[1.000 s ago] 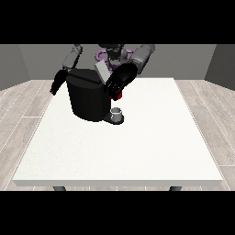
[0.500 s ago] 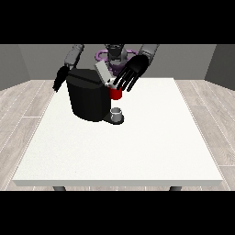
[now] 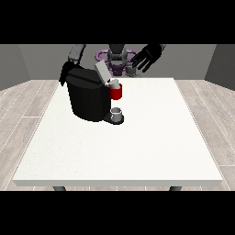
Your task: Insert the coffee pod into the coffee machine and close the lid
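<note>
Grey lid (image 3: pixel 102 72) of black boxy coffee machine (image 3: pixel 88 95) raised, exposing pod slot; hand at view's right (image 3: pixel 148 57) lifted clear, fingers spread, empty; other hand (image 3: pixel 64 75) behind machine, fingers untellable.

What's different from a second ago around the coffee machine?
The hand at the view's right, earlier down over the red pod holder, has lifted up and away with its fingers spread. The coffee machine, its raised lid and the cup stayed put; the hand at the view's left moved up and slightly right.
</note>
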### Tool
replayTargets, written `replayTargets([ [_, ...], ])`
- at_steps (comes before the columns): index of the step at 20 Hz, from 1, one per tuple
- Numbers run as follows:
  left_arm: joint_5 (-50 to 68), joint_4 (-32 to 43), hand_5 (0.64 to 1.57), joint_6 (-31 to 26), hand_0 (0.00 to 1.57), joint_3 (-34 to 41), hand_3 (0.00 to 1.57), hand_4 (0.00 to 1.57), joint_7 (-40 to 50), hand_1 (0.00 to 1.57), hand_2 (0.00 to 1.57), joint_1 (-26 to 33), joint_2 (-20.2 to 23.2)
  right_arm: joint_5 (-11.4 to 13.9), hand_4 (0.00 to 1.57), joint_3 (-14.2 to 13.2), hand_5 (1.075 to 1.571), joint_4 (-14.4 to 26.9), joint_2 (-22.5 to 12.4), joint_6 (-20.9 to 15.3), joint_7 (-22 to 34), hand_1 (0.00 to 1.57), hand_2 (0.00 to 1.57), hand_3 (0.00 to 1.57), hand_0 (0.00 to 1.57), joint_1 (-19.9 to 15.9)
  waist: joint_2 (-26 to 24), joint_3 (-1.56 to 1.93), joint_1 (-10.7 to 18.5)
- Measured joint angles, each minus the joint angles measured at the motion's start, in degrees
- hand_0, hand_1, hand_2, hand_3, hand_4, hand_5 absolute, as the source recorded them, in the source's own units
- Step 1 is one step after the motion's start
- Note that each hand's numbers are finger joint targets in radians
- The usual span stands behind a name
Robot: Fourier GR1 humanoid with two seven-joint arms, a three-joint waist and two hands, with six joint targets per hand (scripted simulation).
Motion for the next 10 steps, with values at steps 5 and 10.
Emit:
replayTargets([
  [5, 11.43, 1.04, 1.571, -0.39, 0.00, 8.76, 0.00, 0.27, -2.26, 0.00, 0.00, 8.58, -7.77, -1.39, 0.00, -1.27, 1.571, 0.01, -0.34, 0.61, -0.88, 0.00, 0.00, 0.00, 0.00, 3.92, -6.64, -0.08, 4.82],
  [10, 16.20, 2.02, 1.571, -1.53, 0.00, 11.51, 0.00, 0.37, -3.39, 0.00, 0.00, 17.31, -12.63, -3.36, 0.00, -0.41, 1.571, -2.62, 0.38, 3.40, -1.02, 0.00, 0.00, 0.00, 0.00, 5.06, -13.92, -0.02, 8.57],
])
